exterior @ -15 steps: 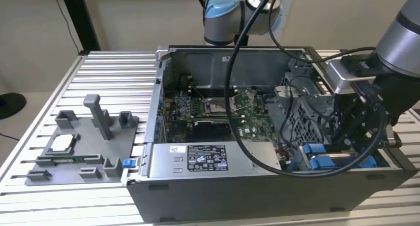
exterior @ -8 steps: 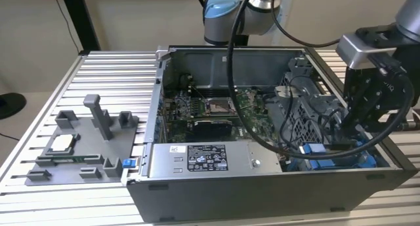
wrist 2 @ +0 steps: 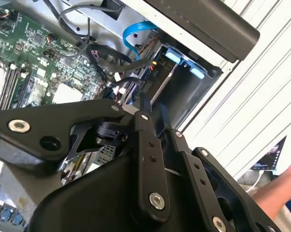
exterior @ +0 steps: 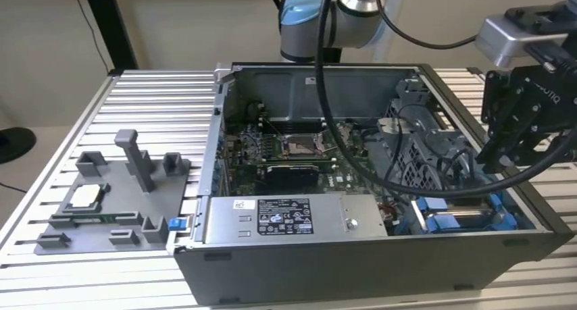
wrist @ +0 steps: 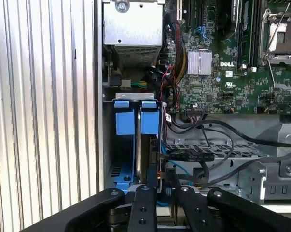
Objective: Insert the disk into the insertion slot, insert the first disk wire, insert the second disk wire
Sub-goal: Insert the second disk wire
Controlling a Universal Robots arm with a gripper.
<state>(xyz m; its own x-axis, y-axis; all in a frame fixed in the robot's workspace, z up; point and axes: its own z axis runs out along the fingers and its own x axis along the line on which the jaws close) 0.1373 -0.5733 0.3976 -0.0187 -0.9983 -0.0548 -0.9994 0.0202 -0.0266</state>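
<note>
Disk [wrist: 145, 159] edge-on in insertion slot [wrist: 131, 145], apparently not fully seated. Hand [wrist: 157, 186] open, not holding disk. Both wire steps appear undone.

Robotics lab, slatted aluminium table [exterior: 135, 107], open computer case [exterior: 361, 256]

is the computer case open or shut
Open: the computer case has no side panel on, so the motherboard, the grey power-supply box and the cables lie exposed in the exterior view.
</note>
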